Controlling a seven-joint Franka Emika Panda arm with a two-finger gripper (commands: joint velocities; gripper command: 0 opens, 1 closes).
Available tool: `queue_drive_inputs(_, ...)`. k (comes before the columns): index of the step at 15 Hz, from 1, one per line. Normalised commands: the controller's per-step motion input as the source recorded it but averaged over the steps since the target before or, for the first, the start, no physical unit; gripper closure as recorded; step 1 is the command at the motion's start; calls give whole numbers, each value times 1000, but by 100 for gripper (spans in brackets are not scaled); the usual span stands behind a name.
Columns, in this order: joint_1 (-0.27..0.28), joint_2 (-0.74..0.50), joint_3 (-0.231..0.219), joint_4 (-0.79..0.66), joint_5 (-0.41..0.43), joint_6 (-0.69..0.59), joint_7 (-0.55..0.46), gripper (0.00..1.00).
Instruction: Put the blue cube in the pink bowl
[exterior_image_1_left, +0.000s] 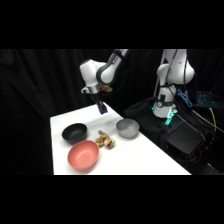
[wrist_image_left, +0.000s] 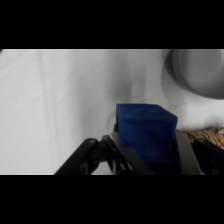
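Gripper (exterior_image_1_left: 102, 107) is clamped on the blue cube (wrist_image_left: 145, 131), up in the air; pink bowl (exterior_image_1_left: 83, 154) sits well below it, toward the table's near edge.

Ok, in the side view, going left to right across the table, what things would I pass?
black bowl → pink bowl → tan lumpy object → grey bowl. The claw holding the blue cube hangs above the table, so I leave it out of the order.
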Motion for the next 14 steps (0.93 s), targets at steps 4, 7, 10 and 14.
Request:
queue_drive_inputs(4,173,-175,-35,158,-125,-381,206,73)
queue_drive_inputs(7,182,32,34,325,-96,-334,220,73)
queue_drive_inputs(10,179,132,75,426,-98,-339,210,73)
queue_drive_inputs(14,157,217,83,517,-118,-325,180,73)
